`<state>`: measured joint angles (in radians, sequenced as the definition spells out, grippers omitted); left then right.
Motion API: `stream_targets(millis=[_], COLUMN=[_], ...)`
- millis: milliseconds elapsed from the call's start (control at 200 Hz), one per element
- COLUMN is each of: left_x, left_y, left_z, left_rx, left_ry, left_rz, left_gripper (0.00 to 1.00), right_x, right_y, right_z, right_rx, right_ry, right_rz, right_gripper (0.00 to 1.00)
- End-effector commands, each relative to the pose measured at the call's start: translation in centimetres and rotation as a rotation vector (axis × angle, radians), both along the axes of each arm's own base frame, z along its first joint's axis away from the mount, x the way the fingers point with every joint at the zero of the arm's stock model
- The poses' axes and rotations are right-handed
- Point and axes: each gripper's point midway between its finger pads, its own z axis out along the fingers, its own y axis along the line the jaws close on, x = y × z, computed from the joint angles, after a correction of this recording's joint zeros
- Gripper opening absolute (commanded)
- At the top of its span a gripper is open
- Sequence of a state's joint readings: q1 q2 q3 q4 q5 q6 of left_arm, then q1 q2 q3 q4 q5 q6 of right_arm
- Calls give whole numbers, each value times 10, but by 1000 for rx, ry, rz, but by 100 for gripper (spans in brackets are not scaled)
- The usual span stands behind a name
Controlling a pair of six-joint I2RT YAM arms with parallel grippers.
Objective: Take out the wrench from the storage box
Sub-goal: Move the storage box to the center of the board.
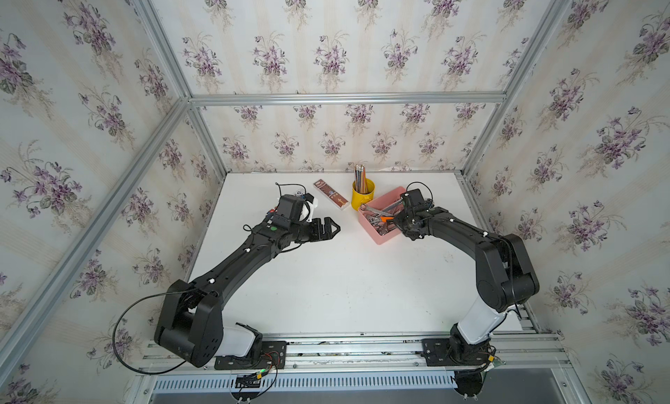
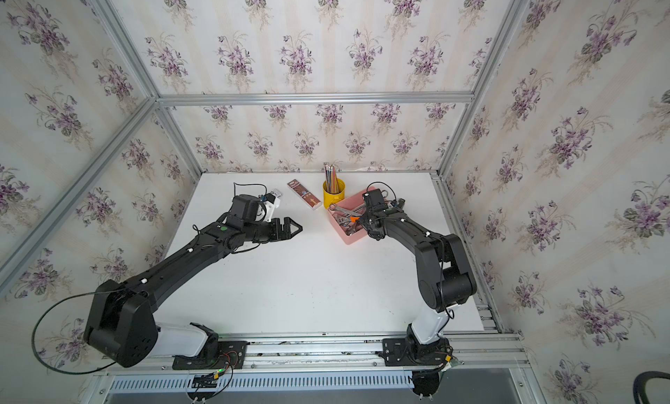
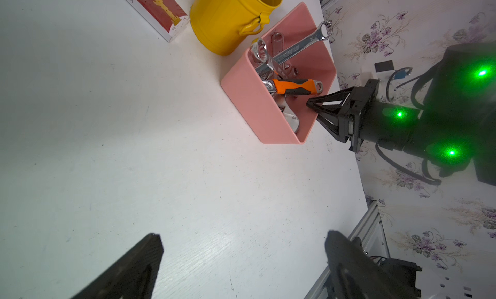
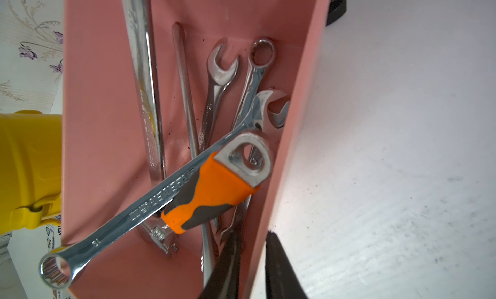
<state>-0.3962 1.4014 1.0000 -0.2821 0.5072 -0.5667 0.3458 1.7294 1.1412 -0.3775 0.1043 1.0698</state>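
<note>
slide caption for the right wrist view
Right gripper pinching the storage box wall, one finger inside, orange-handled wrench lying over chrome spanners.

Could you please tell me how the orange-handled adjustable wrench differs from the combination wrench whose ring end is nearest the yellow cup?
The adjustable wrench has an orange-and-grey grip; the combination wrench is bare chrome. The adjustable wrench ends in a hang hole, the combination wrench in a ring that overhangs the rim. Both lie in the storage box.
</note>
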Motion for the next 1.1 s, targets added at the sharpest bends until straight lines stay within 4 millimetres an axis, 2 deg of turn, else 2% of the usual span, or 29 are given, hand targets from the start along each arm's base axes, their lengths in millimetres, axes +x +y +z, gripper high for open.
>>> stream_targets(millis=[0,220,230,250,594,764,794,814,819,909,1094], left_x=[-4,-5,-4,-4,-6,-9,-10,-10,-11,-16,-28], left_y=[-4,-6,-6,-6,-2,0,1,2,2,6,15], left_z=[0,0,-9,-11,-11,-15,-16,-18,-13,-9,-13], left_rx=[-6,-9,0,2,22,36,40,44,39,40,62], left_ry=[2,7,28,35,34,46,50,53,40,33,41], left_rz=[-39,-44,-44,-44,-37,-37,-38,-35,-35,-29,-10], left_gripper=[99,99,99,99,99,99,99,99,99,99,99], right_x=[-10,-22,-23,-24,-66,-94,-98,-105,-108,-123,-127], right_y=[-1,1,1,2,9,30,29,41,42,55,85], right_z=[-1,7,7,8,9,3,0,0,-1,-4,5], right_rx=[-19,-37,-38,-39,-79,-136,-142,-148,-150,-160,-166], right_ry=[58,79,79,79,73,77,83,79,81,80,32], right_rz=[19,47,49,54,178,334,341,387,397,461,582], right_gripper=[15,12,12,13,9,8,8,8,8,8,7])
